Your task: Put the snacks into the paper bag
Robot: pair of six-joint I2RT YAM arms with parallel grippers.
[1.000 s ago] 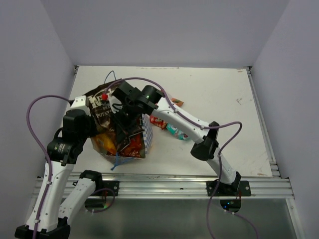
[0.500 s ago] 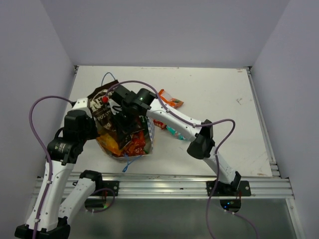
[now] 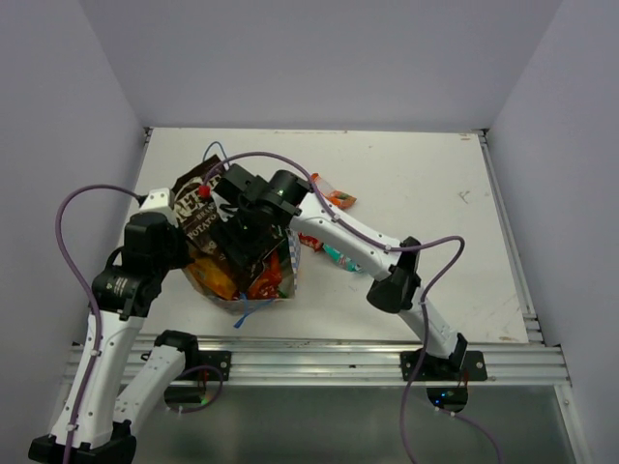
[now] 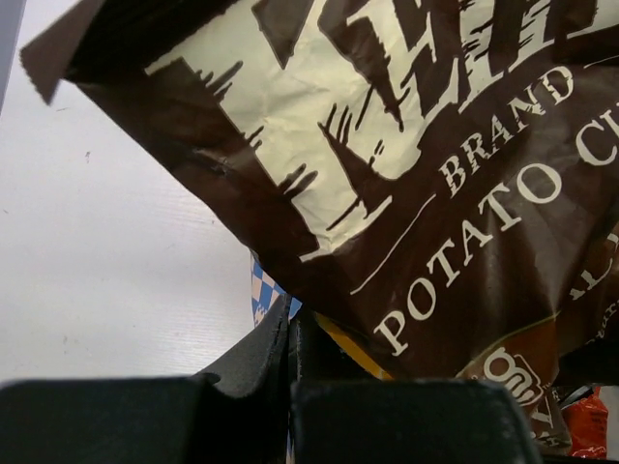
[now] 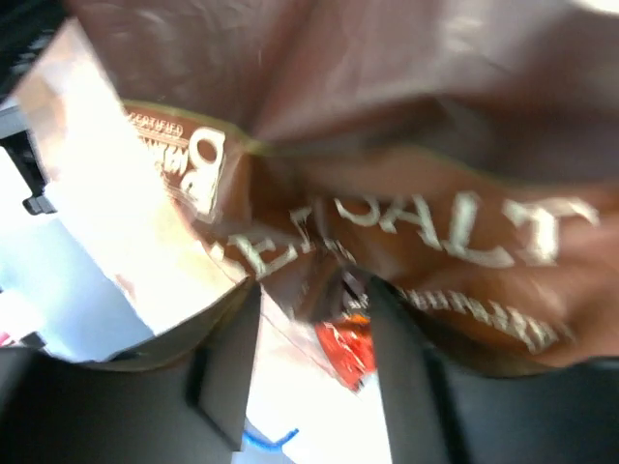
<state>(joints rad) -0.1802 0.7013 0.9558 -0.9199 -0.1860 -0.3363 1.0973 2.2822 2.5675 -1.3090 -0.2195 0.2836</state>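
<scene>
The white paper bag [image 3: 290, 274] stands at the near left, stuffed with orange and red snacks [image 3: 263, 282]. A big dark brown potato chip packet [image 3: 197, 205] [image 4: 435, 193] sticks out of its left side. My right gripper [image 3: 244, 247] [image 5: 314, 302] reaches into the bag mouth, open, its fingers apart just short of a brown packet [image 5: 435, 232] and a red one [image 5: 343, 350]. My left gripper [image 4: 290, 317] is shut on the bag's checkered wall [image 4: 259, 290] under the brown packet.
Three loose snacks lie on the table right of the bag: an orange one [image 3: 336, 197], a red one [image 3: 308, 241] and a teal one [image 3: 341, 257]. The bag's blue string handles [image 3: 213, 152] stick out at back and front. A metal rail [image 3: 387, 360] runs along the near edge.
The right gripper has gone down into the bag and its jaws have opened, letting go of the dark packet it carried. The left gripper has stayed shut on the bag.
</scene>
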